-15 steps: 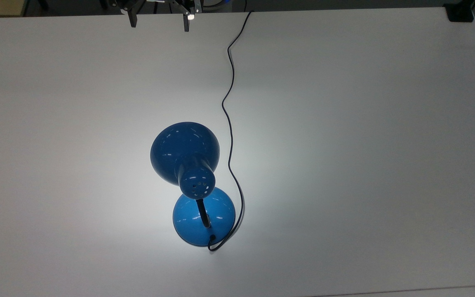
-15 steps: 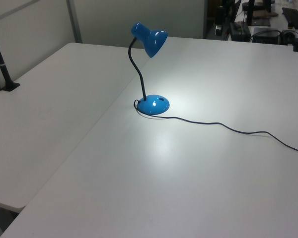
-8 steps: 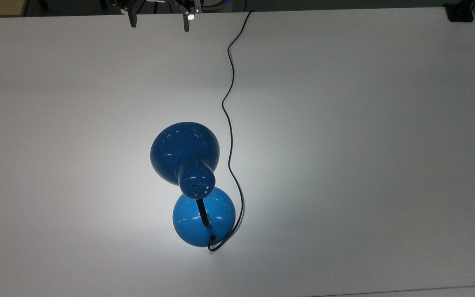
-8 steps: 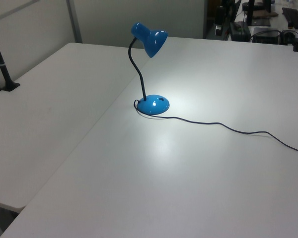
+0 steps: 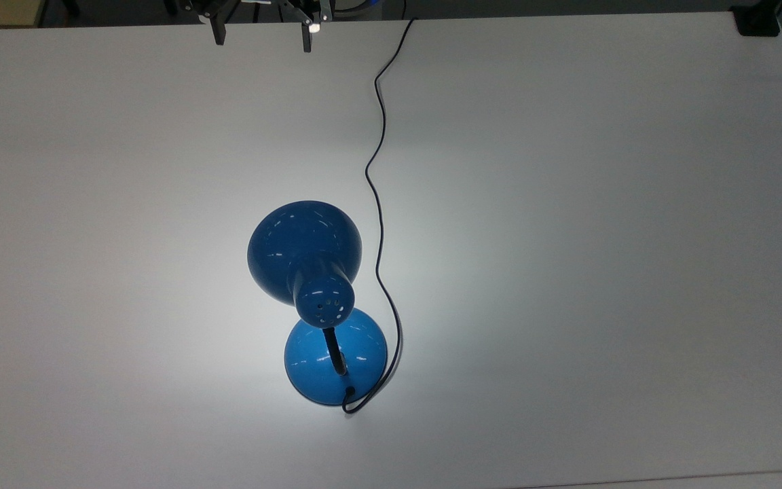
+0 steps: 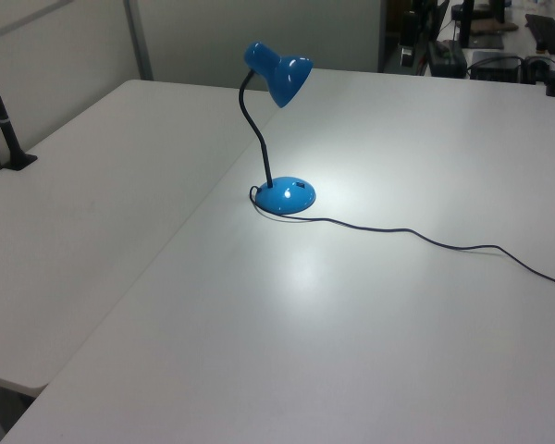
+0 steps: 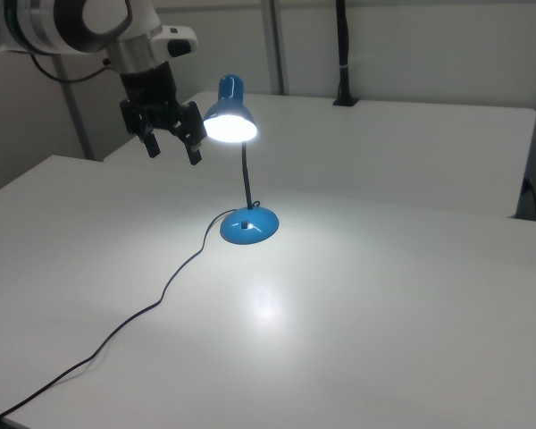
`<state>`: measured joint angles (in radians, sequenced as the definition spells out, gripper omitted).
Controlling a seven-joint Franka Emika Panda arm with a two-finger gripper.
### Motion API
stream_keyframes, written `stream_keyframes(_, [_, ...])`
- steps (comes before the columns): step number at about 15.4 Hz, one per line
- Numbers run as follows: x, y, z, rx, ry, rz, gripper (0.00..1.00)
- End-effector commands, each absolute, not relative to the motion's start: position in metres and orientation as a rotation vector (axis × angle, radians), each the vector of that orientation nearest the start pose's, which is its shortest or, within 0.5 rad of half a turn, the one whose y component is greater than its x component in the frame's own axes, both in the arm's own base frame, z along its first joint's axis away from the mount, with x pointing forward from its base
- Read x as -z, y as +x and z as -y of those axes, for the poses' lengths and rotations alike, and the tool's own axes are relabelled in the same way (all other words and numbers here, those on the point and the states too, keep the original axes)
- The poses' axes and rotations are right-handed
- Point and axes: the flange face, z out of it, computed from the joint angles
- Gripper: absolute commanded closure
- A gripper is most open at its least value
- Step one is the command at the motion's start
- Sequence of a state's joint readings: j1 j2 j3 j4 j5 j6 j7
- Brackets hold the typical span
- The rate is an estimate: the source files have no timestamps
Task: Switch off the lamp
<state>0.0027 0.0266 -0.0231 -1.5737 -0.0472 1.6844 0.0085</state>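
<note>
The blue lamp [image 5: 309, 272] stands on the white table [image 5: 567, 204], lit, throwing a bright patch around its round base [image 5: 335, 356]. Its shade [image 7: 230, 123] glows white in the right view, above the base [image 7: 248, 226]. In the left view the shade [image 6: 282, 76] leans over the base [image 6: 288, 195] on a thin black neck. The black cord [image 5: 377, 204] snakes from the base to the table's far edge. My gripper [image 5: 261, 39] hangs open high at the top view's upper edge, far from the lamp. In the right view the gripper [image 7: 172, 149] hovers left of the shade, fingers [image 7: 195, 151] spread.
A black clamp post [image 6: 5, 129] stands at the left view's left table edge, and the same post [image 7: 342, 54] at the right view's far edge. A black block [image 5: 757, 24] sits on the top view's upper right corner. Cluttered equipment [image 6: 481, 46] lies beyond the table.
</note>
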Motion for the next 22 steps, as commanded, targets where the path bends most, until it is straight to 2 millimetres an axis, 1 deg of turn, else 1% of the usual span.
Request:
stream_keyframes(1, [-0.62, 0.57, 0.012, 0.096, -3.19, -0.062, 0.0])
stream_keyframes(8, [-0.619, 0.57, 0.012, 0.091, -3.19, -0.038, 0.0])
stream_keyframes(9, [-0.617, 0.571, 0.013, 0.09, -3.19, -0.013, 0.0])
stream_keyframes(10, [-0.615, 0.572, 0.013, 0.081, -3.193, 0.055, 0.0])
stream_keyframes(11, [-0.613, 0.573, 0.013, 0.074, -3.19, 0.129, 0.06])
stream_keyframes(12, [-0.613, 0.573, 0.014, 0.073, -3.189, 0.161, 0.16])
stream_keyframes(13, [-0.611, 0.575, 0.015, 0.07, -3.191, 0.174, 0.35])
stream_keyframes(14, [-0.605, 0.578, 0.013, 0.056, -3.192, 0.18, 0.55])
stream_keyframes(15, [-0.6, 0.581, 0.013, 0.043, -3.191, 0.182, 0.69])
stream_keyframes(16, [-0.596, 0.583, 0.012, 0.042, -3.19, 0.21, 0.85])
stream_keyframes(17, [-0.593, 0.585, 0.01, 0.041, -3.185, 0.281, 1.0])
stream_keyframes(20, [-0.572, 0.601, 0.006, 0.061, -3.147, 0.569, 1.0])
stream_keyframes(21, [-0.561, 0.606, 0.005, 0.054, -3.133, 0.643, 1.0])
stream_keyframes(22, [-0.555, 0.612, 0.003, 0.08, -3.128, 0.682, 1.0])
